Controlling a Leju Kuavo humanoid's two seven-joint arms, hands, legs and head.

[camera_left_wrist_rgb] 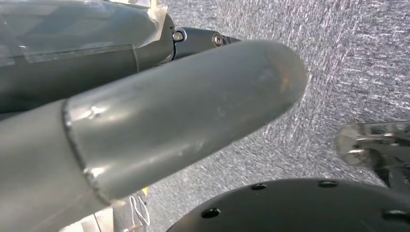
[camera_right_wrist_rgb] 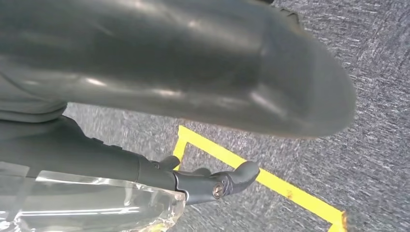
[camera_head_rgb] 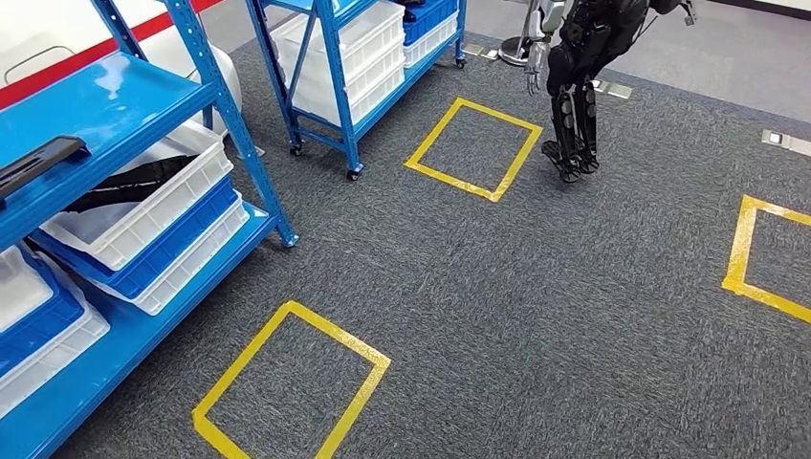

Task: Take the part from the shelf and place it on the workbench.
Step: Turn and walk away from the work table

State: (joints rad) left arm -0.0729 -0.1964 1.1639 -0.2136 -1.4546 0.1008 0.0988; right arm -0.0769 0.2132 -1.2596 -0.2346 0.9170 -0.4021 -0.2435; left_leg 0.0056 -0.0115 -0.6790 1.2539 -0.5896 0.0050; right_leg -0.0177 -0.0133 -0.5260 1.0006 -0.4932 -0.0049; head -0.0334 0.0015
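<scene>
Evidently both arms are hanging at the robot's sides, since each wrist view is looking down along its own hand at the grey carpet (camera_head_rgb: 497,316). The left hand (camera_left_wrist_rgb: 159,125) is showing a thick grey thumb lying straight, with a darker finger reaching out beyond it; nothing is sitting between them, so it appears to be holding nothing, with thumb and finger apart. The right hand (camera_right_wrist_rgb: 203,116) is posed much the same: its thumb is stretching across the near view while darker fingers (camera_right_wrist_rgb: 227,181) are curling loosely apart from it, gripping nothing. Past those fingers a line of yellow floor tape (camera_right_wrist_rgb: 270,181) is running across the carpet. The part (camera_head_rgb: 38,163), judging by the task, is probably the dark flat piece lying on the upper level of the blue shelf (camera_head_rgb: 115,115), well ahead of the left hand and off to its outer side, far out of reach. White bins (camera_head_rgb: 143,206) are sitting tilted on the level below, presumably angled for easy picking. Another humanoid robot (camera_head_rgb: 579,86) is standing far ahead.
</scene>
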